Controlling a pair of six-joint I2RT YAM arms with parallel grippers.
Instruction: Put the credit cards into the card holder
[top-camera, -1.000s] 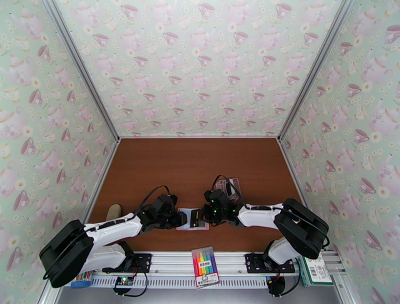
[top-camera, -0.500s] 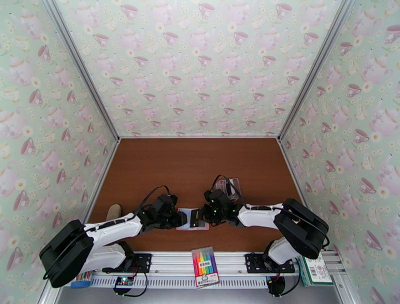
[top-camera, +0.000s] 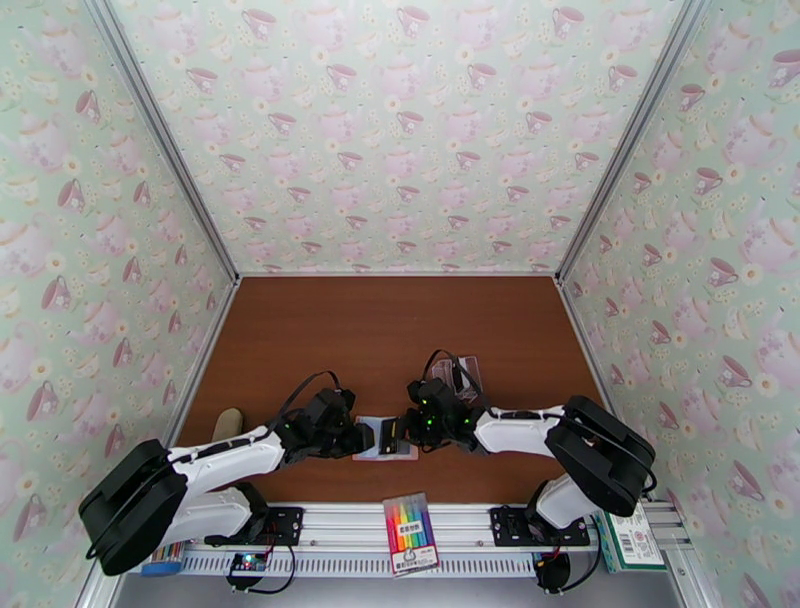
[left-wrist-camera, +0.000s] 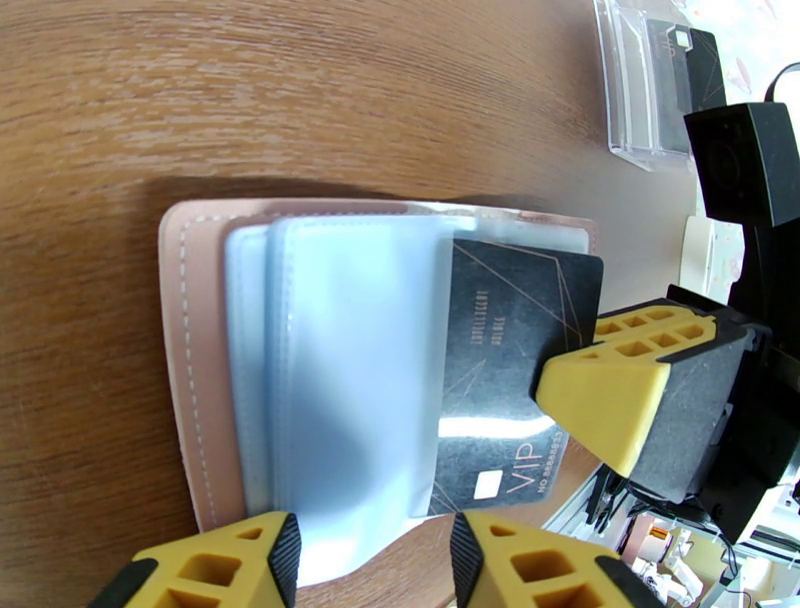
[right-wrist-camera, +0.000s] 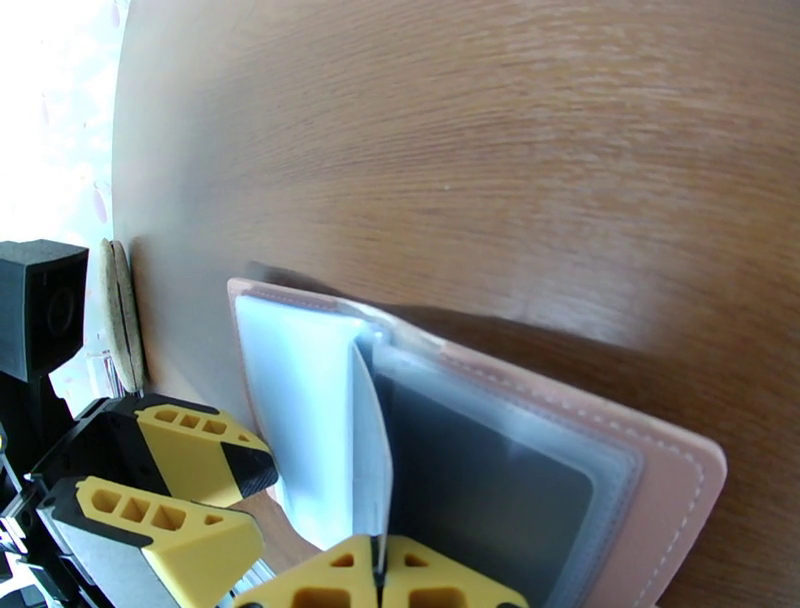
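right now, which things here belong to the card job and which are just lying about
job: pink card holder, black card partly slid in, clear box with another dark card
lying about: marker pack, green-white carton, tan disc

My left arm (top-camera: 225, 455) and right arm (top-camera: 520, 432) both reach forward from their bases and bend inward, forearms low and nearly level, so the two wrists face each other in front of me. The left end effector (top-camera: 362, 438) points to the right, and its yellow fingers (left-wrist-camera: 215, 565) stand apart with a clear gap between them. The right end effector (top-camera: 392, 435) points to the left, nose to nose with the other and just beside it. Its two yellow fingers (right-wrist-camera: 330, 580) are pressed together with no gap.
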